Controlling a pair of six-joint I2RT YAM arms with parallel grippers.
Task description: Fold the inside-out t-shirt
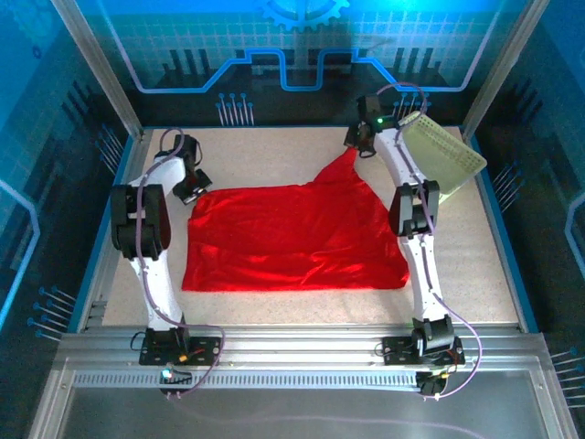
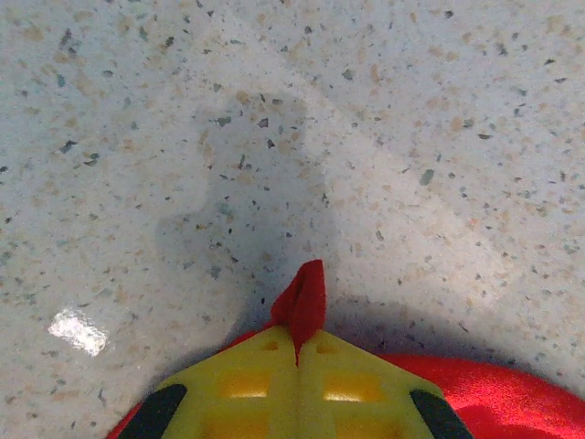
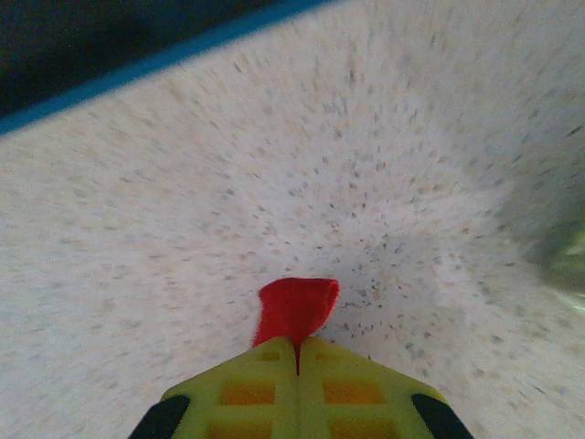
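The bright red inside-out t-shirt (image 1: 292,238) lies spread across the middle of the table. My left gripper (image 1: 194,190) is shut on its far left corner, and a small red tip (image 2: 304,297) pokes out past the closed yellow fingers (image 2: 247,384). My right gripper (image 1: 358,146) is shut on the far right corner, which it has pulled up and back into a stretched peak (image 1: 345,169). A red fold of cloth (image 3: 294,309) sticks out between that gripper's yellow fingers (image 3: 352,389), above the speckled table.
A pale yellow-green lattice basket (image 1: 443,155) leans at the far right corner, just beyond the right arm (image 1: 411,210). The blue table edge (image 3: 155,59) runs along the back. Bare speckled tabletop (image 1: 265,155) lies behind the shirt.
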